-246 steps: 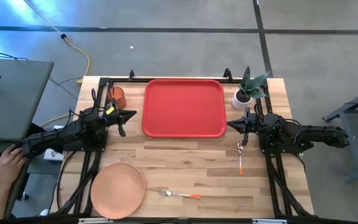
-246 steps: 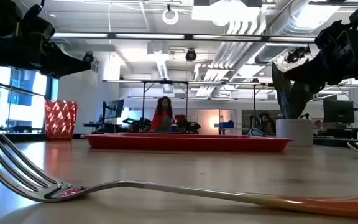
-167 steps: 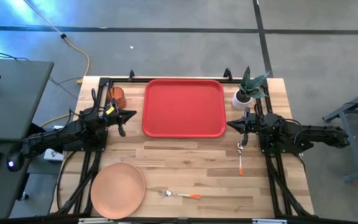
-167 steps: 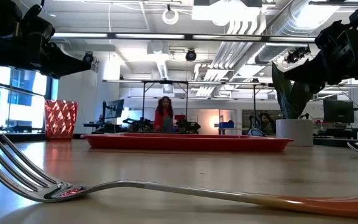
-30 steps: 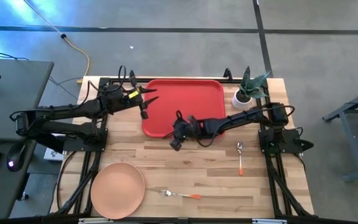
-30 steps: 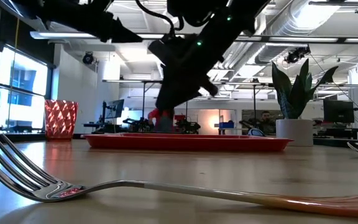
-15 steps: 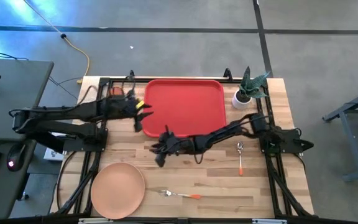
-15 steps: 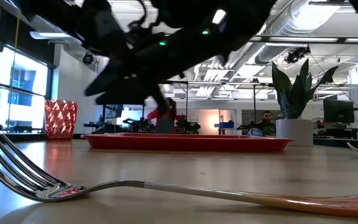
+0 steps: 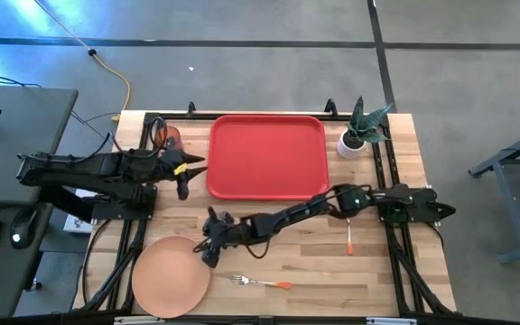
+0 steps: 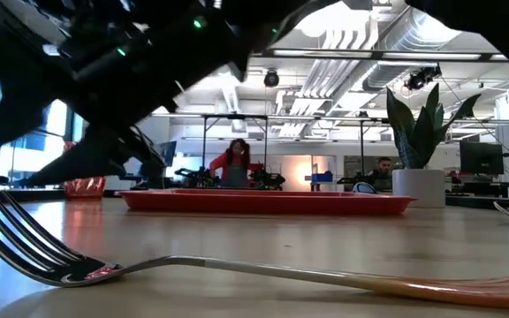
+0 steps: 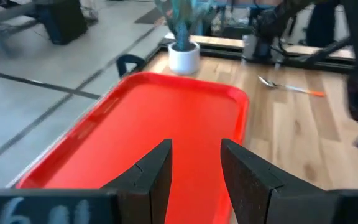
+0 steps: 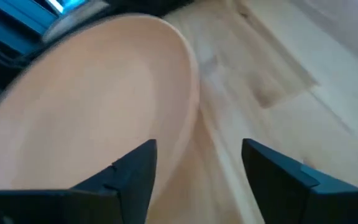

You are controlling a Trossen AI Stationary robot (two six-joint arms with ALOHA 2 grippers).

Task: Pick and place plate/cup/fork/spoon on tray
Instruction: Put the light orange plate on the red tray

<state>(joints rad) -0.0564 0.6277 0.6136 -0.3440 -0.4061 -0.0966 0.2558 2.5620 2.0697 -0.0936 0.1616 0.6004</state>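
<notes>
On the pale wood-plank surface (image 9: 395,271), the left end effector (image 9: 184,177), fingers parted and empty, sits beside the glossy red tray (image 9: 267,155). The round, matte peach plate (image 9: 171,276) lies at the near-left corner; the right end effector (image 9: 210,247) hovers released at its rim.

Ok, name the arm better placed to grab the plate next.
Right. The right gripper hangs open at the plate's rim, which sits between its fingers in its wrist view. The left gripper waits by the tray.
</notes>
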